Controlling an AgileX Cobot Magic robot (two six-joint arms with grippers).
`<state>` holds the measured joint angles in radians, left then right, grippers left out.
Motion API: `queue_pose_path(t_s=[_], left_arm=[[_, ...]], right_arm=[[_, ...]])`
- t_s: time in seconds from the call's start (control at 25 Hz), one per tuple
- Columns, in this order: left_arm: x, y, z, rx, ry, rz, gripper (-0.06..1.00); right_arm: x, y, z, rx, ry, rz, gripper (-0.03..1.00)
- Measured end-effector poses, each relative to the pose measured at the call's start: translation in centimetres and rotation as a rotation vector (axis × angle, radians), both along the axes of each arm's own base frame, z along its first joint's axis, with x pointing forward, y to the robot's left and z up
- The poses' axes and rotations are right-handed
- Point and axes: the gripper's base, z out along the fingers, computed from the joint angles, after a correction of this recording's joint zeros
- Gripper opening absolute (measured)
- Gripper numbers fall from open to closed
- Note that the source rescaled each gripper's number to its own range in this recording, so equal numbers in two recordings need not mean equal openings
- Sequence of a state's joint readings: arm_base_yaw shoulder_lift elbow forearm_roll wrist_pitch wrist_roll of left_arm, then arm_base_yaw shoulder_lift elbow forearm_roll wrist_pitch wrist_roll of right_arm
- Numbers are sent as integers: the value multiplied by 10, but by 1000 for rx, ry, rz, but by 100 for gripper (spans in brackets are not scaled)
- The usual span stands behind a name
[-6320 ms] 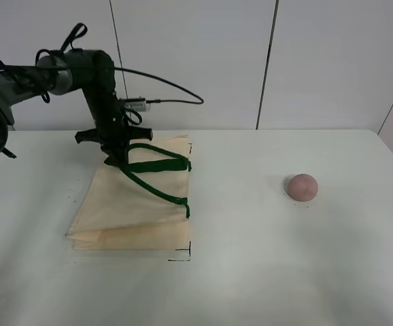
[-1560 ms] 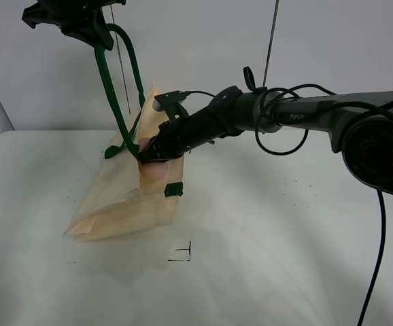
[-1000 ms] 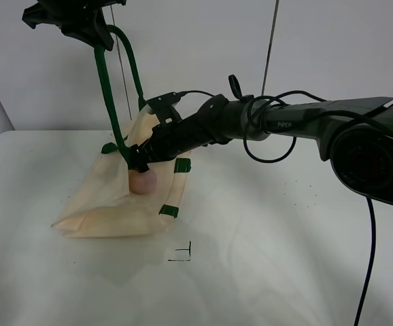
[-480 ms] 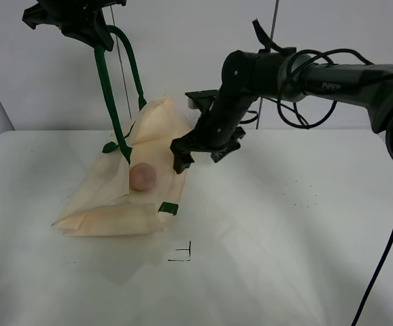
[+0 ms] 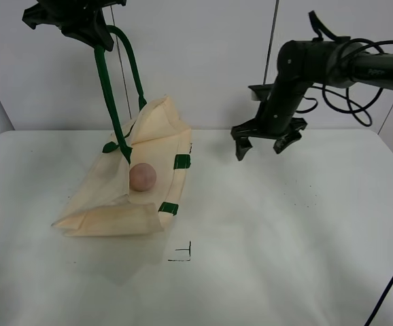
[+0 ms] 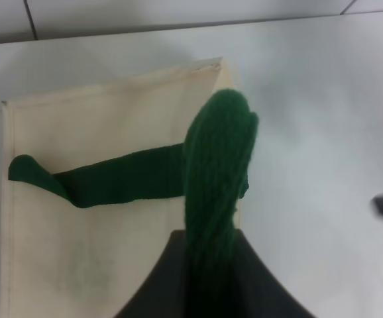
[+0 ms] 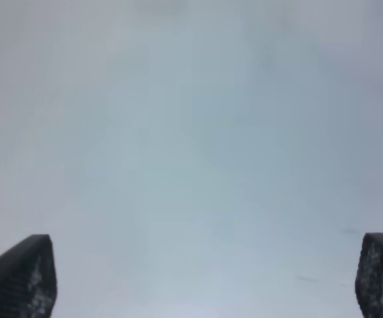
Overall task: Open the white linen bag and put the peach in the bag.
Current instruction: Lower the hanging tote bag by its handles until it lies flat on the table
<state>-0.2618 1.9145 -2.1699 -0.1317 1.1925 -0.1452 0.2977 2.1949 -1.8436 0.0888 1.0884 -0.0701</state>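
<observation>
The white linen bag (image 5: 125, 183) lies on the table at the left with its mouth held open. The peach (image 5: 143, 176) rests in the bag's open mouth. My left gripper (image 5: 94, 37) is high above the bag, shut on the green strap handle (image 5: 108, 102), which hangs taut down to the rim. In the left wrist view the strap (image 6: 215, 179) runs up between the jaws with the bag (image 6: 99, 192) below. My right gripper (image 5: 259, 144) is open and empty, in the air to the right of the bag. The right wrist view shows only its fingertips (image 7: 19, 275) and bare table.
A small black corner mark (image 5: 181, 255) is on the white table in front of the bag. Grey wall panels stand behind the table. Cables hang around the right arm (image 5: 332, 61).
My right gripper let the peach go into the bag's mouth, then pulled back to the right and away from the bag, open. The left gripper has lifted the strap up and now holds it still.
</observation>
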Motion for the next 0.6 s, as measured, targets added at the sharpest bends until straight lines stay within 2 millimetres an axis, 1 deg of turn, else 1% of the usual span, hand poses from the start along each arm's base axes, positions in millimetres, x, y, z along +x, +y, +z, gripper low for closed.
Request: queue_pose_path(t_s=[0.16, 0.24, 0.32, 0.48, 0.6], left_arm=[[0, 0, 0, 0, 0, 0, 0], [0, 0, 0, 0, 0, 0, 0], [0, 0, 0, 0, 0, 0, 0], [0, 0, 0, 0, 0, 0, 0], [0, 0, 0, 0, 0, 0, 0]], right_arm=[[14, -58, 0, -12, 7, -125, 100], [15, -80, -1, -19, 29, -171, 100], [15, -98, -1, -24, 59, -208, 100], [11, -118, -2, -30, 113, -250, 100], [9, -121, 0, -34, 121, -256, 100]])
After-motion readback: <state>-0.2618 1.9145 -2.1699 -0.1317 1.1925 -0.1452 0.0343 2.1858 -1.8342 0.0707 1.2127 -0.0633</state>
